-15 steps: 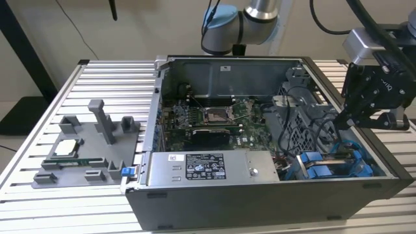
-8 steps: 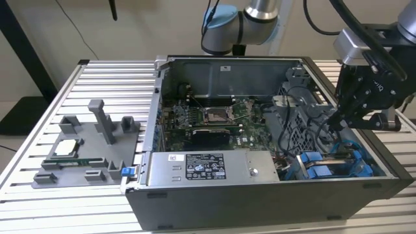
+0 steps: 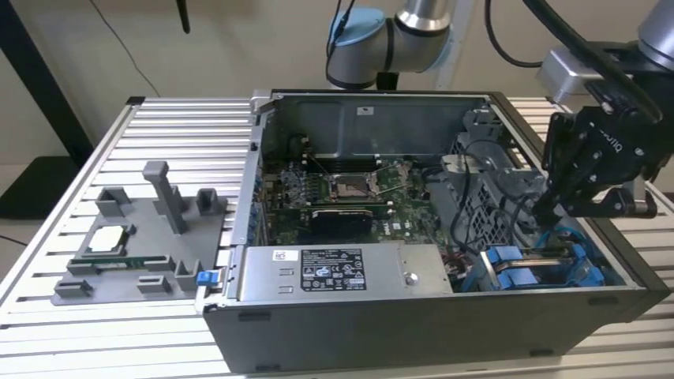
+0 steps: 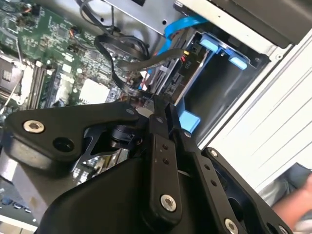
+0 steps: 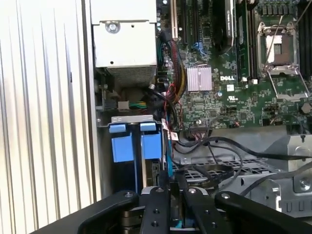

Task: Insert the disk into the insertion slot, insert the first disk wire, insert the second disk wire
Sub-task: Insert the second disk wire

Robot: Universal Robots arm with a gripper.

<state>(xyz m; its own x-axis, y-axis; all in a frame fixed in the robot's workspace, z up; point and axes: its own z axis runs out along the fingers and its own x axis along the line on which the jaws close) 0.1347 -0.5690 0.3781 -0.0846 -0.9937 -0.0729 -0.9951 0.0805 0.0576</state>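
Slatted metal table (image 3: 126,142) fills the left of the exterior view, carrying a grey plastic fixture tray (image 3: 137,253) with upright posts and a small square chip. Right of that stands the open grey computer case (image 3: 421,332), its green motherboard (image 3: 348,189) in the middle and the grey box with a black-and-white sticker (image 3: 337,272) along the lower edge. Toward the lower right of that frame sits the insertion slot (image 3: 548,264), the narrow bay of the grey drive cage with blue plastic edging. My black tool (image 3: 558,209) hangs just above it at the right side, lowered into the case.

Seen in the first wrist view, the blue tabs (image 5: 135,141) of the bay lie left of centre, with the motherboard to the upper right and black cables (image 5: 214,161) looping across the perforated cage (image 5: 234,168). My tool (image 5: 174,195) is at the bottom centre, its fingers close together on something thin; what that is I cannot tell.

In the second wrist view, the disk (image 4: 187,78) in its blue carrier sits in the bay at upper centre, a cable near its connector end. A person's hand (image 4: 297,204) is at the lower right corner.
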